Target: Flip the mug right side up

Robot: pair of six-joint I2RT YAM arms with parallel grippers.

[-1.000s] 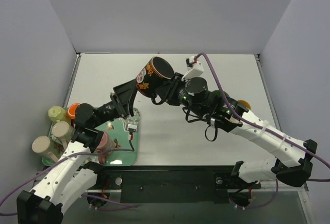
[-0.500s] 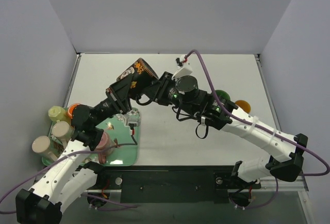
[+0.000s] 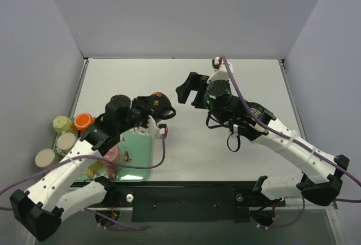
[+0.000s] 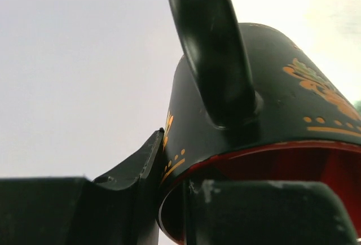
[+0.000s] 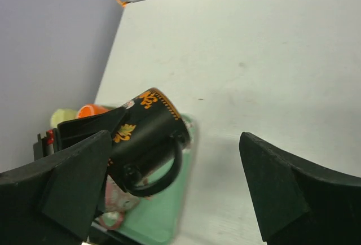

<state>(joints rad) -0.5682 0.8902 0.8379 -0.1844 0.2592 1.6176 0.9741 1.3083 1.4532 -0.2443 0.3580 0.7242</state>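
Observation:
The mug point(image 3: 158, 104) is black with orange patterns and a red inside. It hangs tilted on its side over the far edge of the green tray point(image 3: 141, 160). My left gripper point(image 3: 148, 110) is shut on the mug's rim. In the left wrist view the mug point(image 4: 265, 104) fills the frame with its handle point(image 4: 211, 47) on top, and the left gripper point(image 4: 169, 191) has one finger outside the wall and one inside. My right gripper point(image 3: 192, 88) stands open to the right of the mug, holding nothing. In the right wrist view the mug point(image 5: 141, 132) lies beyond the open right gripper point(image 5: 175, 160).
A pink patterned cup point(image 3: 113, 157) stands on the tray. On the left part of the tray are an orange cup point(image 3: 83, 121), a pale yellow one point(image 3: 62, 124) and two beige ones point(image 3: 66, 141). Grey walls close in the table on three sides.
My right gripper has let go of the mug, opened and drawn back to the right. My left gripper has shut on the rim and carried the mug down toward the tray.

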